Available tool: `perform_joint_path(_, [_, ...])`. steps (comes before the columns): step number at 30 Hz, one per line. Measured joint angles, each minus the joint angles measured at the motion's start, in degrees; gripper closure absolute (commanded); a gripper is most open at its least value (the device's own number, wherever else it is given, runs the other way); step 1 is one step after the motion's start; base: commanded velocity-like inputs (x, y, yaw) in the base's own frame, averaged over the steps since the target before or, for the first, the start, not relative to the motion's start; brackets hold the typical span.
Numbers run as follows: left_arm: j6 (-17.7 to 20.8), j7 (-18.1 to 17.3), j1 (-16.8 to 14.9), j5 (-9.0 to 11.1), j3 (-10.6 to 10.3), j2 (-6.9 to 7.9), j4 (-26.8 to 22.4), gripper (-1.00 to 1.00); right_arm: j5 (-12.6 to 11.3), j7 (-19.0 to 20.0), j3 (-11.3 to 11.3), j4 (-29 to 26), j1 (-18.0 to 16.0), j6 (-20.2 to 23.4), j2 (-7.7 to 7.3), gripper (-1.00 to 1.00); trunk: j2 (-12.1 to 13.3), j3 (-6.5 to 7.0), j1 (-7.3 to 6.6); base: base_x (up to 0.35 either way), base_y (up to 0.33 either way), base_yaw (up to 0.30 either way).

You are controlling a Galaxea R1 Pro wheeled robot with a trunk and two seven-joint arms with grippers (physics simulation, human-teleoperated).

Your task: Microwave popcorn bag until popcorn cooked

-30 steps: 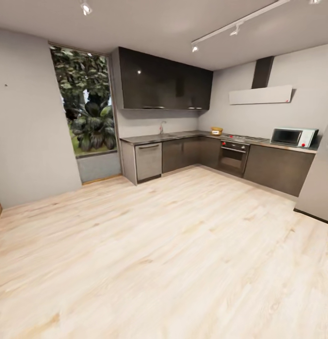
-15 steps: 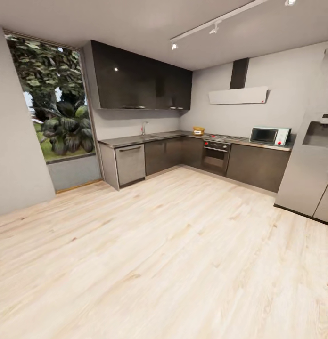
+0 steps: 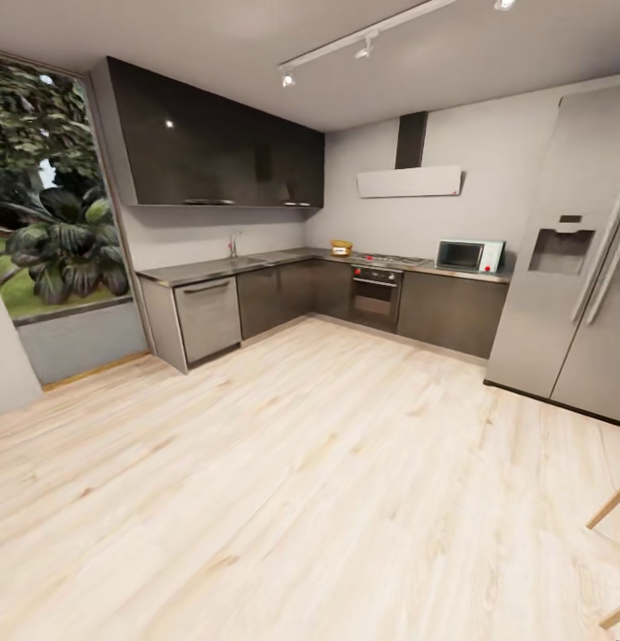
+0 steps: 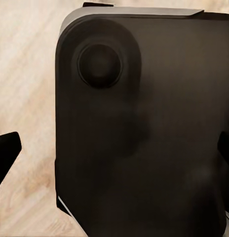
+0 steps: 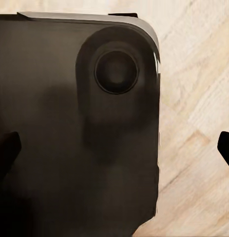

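Room: You face an L-shaped kitchen across a wide pale wood floor [image 3: 328,463]; dark wall cabinets [image 3: 221,147] hang above the run, a large window [image 3: 43,205] with foliage is at the left, and a steel fridge [image 3: 568,267] stands at the right.
Desk: The countertop [image 3: 256,261] is a long grey slab over dark cabinet fronts, well apart from you.
Popcorn bag: A small tan object [image 3: 341,247] sits on the desk in the corner, just beside the gas hob [image 3: 386,260]; I judge it to be the bag, though it is too small to read a label. It is not yet picked up.
Microwave: The pale mint box [image 3: 470,255] rests on the desk beyond the hob, near the fridge, door apparently closed. Bag and microwave lie on either side of the hob, so the carry should be short.
Oven: The built-in black oven [image 3: 374,298] sits under the hob; do not confuse it with the microwave.
Head view: It gives you the whole layout and both targets, but not your arms.
Wrist views: Each looks down on a dark rounded panel of the robot's base [image 4: 144,138] and [image 5: 75,138] over the floor, which suggests the arms hang stowed for travel.
Left gripper: The left gripper [image 4: 114,153] has dark fingertips at opposite picture edges, spread wide, with nothing held.
Right gripper: The right gripper [image 5: 114,150] is likewise spread wide and unladen.
Stage: In my judgement, you are on the approach, with the drive to the desk remaining.
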Motion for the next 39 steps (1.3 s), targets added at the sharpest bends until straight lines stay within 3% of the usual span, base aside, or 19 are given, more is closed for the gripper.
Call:
perform_joint_path(29, [0.07, 0.04, 0.0, 0.08, 0.0, 0.08, 0.01, -1.0, 0.0, 0.0, 0.03, 0.0, 0.0, 0.0, 0.06, -1.0, 0.0, 0.0, 0.0, 0.326, 0.049, -0.254])
perform_joint_path(34, [2.71, 0.0, -0.02, 0.08, -0.01, 0.13, -0.22, -1.0, 0.04, 0.03, 0.05, 0.0, 0.0, 0.0, 0.1, -1.0, 0.0, 0.0, 0.0, 0.334, 0.0, -0.229])
perform_joint_path(39, [2.77, -0.04, -0.01, 0.01, -0.01, 0.09, -0.34, -1.0, 0.06, 0.0, 0.05, 0.0, 0.0, 0.0, 0.05, -1.0, 0.0, 0.0, 0.0, 0.335, 0.0, -0.073])
